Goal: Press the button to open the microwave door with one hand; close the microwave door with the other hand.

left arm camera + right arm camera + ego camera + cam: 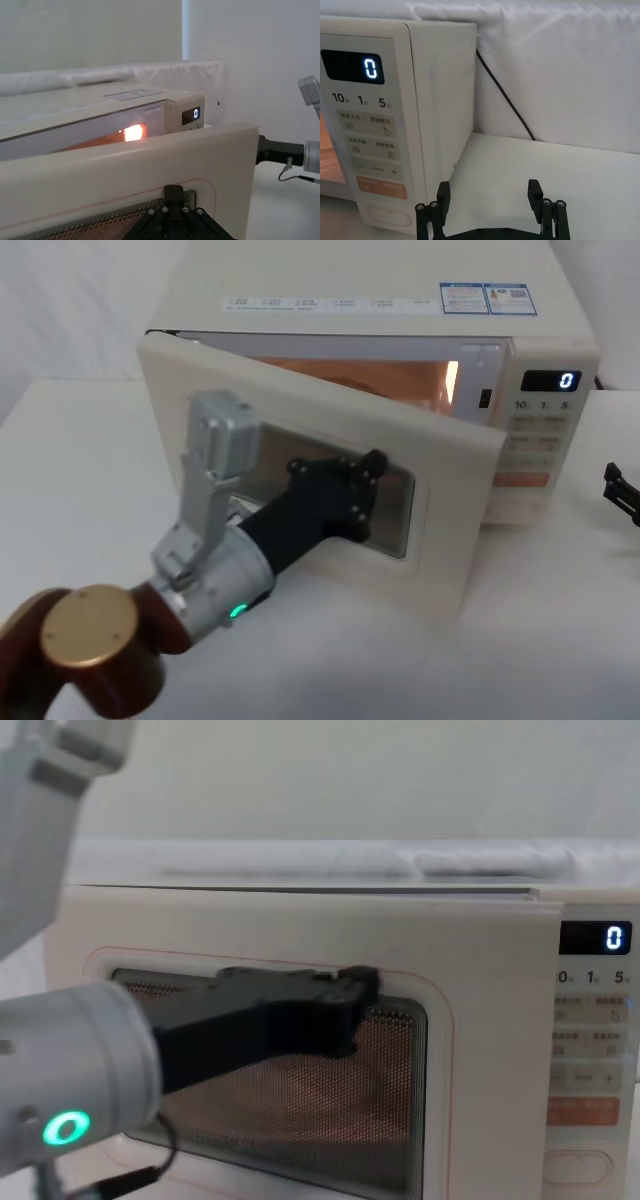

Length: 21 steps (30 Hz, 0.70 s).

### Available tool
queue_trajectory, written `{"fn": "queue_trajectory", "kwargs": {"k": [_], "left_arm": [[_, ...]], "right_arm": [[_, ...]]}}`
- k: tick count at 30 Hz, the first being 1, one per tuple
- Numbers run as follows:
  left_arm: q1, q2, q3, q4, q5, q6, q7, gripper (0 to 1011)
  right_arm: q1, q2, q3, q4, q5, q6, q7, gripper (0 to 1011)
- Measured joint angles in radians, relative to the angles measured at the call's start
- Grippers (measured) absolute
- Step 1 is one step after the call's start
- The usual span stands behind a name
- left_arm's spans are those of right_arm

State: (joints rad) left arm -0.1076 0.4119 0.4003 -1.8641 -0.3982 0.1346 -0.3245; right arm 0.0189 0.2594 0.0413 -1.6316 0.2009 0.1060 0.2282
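While the door [300, 420] stood ajar, the left gripper [372, 462], fingers indiscernible, touched its window; the right gripper [490, 192] waited spread at 3 o'clock.

This is looking like a robot test room, not a real kitchen. A cream microwave [400, 350] is sitting alone on a plain white worktop [90, 480]. White cloth [560, 65] is hanging behind it like a curtain, hiding only the lower part of the wall. The microwave's black cord [505, 100] is running down in front of that cloth to the worktop's back edge. A light is glowing orange inside the microwave, and its little screen [352, 66] is showing a zero.
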Motion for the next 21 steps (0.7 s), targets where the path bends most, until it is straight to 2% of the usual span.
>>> {"fn": "queue_trajectory", "kwargs": {"k": [10,11,21], "left_arm": [[-0.092,-0.072,0.067,0.072,0.069,0.018,0.008,0],[-0.112,-0.088,0.076,0.087,0.078,0.020,0.006,0],[-0.206,-0.160,0.122,0.164,0.137,0.027,0.001,0]], "right_arm": [[0.000,0.000,0.000,0.000,0.000,0.000,0.000,1002],[0.000,0.000,0.000,0.000,0.000,0.000,0.000,1002],[0.000,0.000,0.000,0.000,0.000,0.000,0.000,1002]]}}
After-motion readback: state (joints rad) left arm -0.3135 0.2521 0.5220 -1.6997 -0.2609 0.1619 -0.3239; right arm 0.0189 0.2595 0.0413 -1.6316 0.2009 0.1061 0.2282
